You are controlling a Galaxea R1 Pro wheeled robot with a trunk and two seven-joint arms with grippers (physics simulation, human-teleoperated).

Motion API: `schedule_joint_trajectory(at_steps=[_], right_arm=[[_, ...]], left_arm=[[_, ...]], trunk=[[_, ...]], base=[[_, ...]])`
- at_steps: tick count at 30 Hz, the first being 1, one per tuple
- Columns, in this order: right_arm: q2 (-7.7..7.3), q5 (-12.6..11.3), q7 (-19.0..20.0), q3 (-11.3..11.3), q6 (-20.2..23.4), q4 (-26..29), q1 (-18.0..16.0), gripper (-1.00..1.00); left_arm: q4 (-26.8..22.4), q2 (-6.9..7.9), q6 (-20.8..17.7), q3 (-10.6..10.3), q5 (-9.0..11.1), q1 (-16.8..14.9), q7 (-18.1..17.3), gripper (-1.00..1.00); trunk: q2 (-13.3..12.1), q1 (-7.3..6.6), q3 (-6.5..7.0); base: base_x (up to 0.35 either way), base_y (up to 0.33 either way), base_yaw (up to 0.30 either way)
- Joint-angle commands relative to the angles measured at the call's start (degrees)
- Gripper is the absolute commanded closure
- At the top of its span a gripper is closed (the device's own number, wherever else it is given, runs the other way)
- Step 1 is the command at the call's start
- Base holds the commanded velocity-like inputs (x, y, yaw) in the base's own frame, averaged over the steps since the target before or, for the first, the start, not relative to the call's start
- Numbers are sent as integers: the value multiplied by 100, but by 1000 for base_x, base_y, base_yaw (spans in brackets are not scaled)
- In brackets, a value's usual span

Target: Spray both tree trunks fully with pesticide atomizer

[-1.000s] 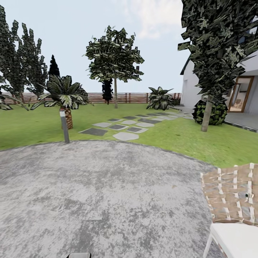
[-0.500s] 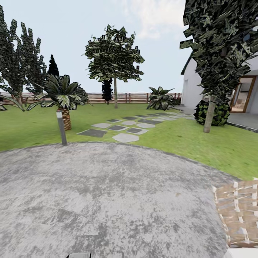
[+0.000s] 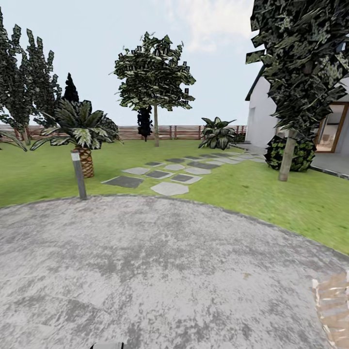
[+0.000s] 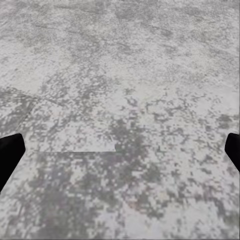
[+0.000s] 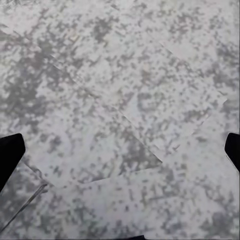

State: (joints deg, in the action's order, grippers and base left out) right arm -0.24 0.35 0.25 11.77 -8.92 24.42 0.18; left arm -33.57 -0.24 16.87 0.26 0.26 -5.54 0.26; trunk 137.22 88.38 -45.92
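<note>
Left gripper (image 4: 120, 152): 2 dark fingertips at opposite edges of the left wrist view, spread wide, nothing between them, mottled grey paving beneath.
Right gripper (image 5: 120, 152): likewise spread wide and empty, above the same grey paving.
Paved circle (image 3: 145, 271): grey, mottled, open across its whole width in the head view; its curved far edge meets the lawn.
Woven chair (image 3: 334, 310): corner only, at the paving's near right edge.
Bollard light (image 3: 78, 174): 1 slim post, upright, at the paving's far left edge.
Lawn (image 3: 252, 189): wide, green, open to the right of the stepping stones (image 3: 167, 174), which run diagonally away toward the house (image 3: 259, 121).
Short palm (image 3: 82, 133): just behind the bollard.
Near tree (image 3: 295, 63): right side, pale tree trunk (image 3: 287, 160) upright on the lawn, a round shrub (image 3: 300, 152) just behind it.
Far tree (image 3: 154, 72): centre, thin-looking trunk (image 3: 156, 127) near the wooden fence (image 3: 184, 132).
Atomizer: cannot tell where.
</note>
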Motion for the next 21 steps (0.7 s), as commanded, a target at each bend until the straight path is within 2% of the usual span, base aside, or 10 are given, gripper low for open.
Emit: schedule_joint_trajectory(at_steps=[1,21], right_arm=[[-1,0,0,4,-8,0,0,-100],[-5,-35,2,36,-22,-2,0,-100]], left_arm=[[0,-1,0,0,-1,0,0,-100],[0,0,0,0,1,0,0,-100]], trunk=[[0,0,0],[0,0,0]], base=[[329,0,0],[329,1,0]])
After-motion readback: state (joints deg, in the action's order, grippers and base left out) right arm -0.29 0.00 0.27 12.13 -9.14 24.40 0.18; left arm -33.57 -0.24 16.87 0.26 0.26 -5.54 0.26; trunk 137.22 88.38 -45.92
